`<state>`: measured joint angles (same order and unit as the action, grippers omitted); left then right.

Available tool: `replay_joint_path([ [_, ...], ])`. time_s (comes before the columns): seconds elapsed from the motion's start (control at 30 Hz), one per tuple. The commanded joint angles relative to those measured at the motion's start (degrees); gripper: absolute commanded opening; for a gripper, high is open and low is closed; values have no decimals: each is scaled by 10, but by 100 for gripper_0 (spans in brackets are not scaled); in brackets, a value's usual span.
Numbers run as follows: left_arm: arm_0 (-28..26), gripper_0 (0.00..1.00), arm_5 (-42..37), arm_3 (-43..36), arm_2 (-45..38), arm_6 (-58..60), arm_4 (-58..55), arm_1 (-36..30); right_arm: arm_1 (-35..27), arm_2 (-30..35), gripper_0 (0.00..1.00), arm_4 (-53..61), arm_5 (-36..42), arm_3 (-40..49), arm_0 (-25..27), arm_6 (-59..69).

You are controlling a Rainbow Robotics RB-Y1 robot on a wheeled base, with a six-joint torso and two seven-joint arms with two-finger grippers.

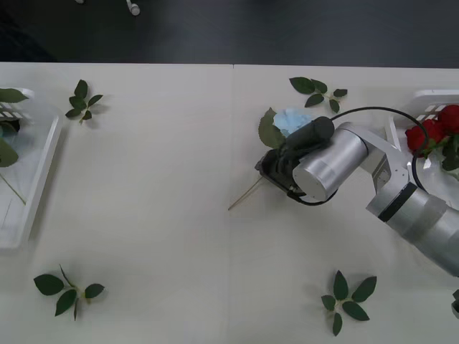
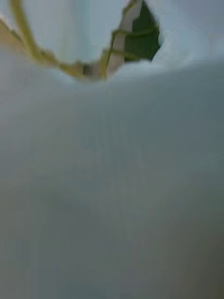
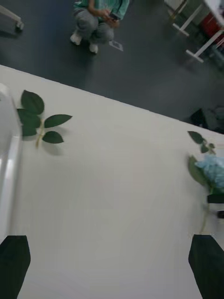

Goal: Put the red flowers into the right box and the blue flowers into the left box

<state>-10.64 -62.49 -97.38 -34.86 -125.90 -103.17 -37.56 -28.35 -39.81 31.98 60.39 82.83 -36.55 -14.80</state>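
One of the blue flowers (image 1: 292, 120) lies on the table right of centre, its thin stem (image 1: 244, 196) running toward the front left. My right gripper (image 1: 272, 170) is down over that stem just below the bloom. Pale blue petals (image 2: 112, 177) sit very close in the right wrist view, with green-yellow stems (image 2: 116, 46) behind them. The red flowers (image 1: 432, 132) lie in the right box (image 1: 430, 97) at the far right edge. At the far left stands the left box (image 1: 44, 154), holding green leaves. My left gripper (image 3: 112, 266) hangs open above bare table, and the blue flower (image 3: 212, 170) shows far off.
Loose leaf sprigs lie at the back left (image 1: 82, 100), front left (image 1: 66, 290), front right (image 1: 348, 297) and behind the blue flower (image 1: 315, 92). The table's far edge (image 1: 229, 64) meets a dark floor. The left box's rim (image 3: 7, 159) is beside a sprig (image 3: 39, 121).
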Motion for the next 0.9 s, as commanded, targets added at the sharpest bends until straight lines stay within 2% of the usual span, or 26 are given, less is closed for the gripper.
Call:
replay_joint_path([
  [0.03,16,100,-36,-13,-15,-101,-35,23,13,4,92,-13,0,-11,-11,16],
  [0.13,24,100,-71,-13,-16,-146,-57,36,15,4,92,-17,0,-11,-11,16],
  [0.2,28,100,-95,-13,-16,-175,-70,37,16,4,75,-18,0,-11,-11,13],
  [0.23,33,100,-114,-13,-16,-196,-77,37,16,4,55,-20,0,-11,-11,13],
  [0.27,36,100,-122,-13,-16,-205,-79,37,17,4,47,-20,0,-11,-11,13],
  [0.33,44,100,-148,-13,-16,-236,-89,37,16,4,11,-23,0,-11,-11,9],
  [0.37,48,100,-156,-13,-16,-247,-92,37,16,4,0,-23,0,-11,-11,9],
  [0.5,62,100,-194,-13,-16,-291,-96,39,17,4,0,-27,0,-14,-11,5],
  [0.9,100,100,-279,-13,-16,-291,-96,78,10,8,0,-38,0,-14,-15,-5],
])
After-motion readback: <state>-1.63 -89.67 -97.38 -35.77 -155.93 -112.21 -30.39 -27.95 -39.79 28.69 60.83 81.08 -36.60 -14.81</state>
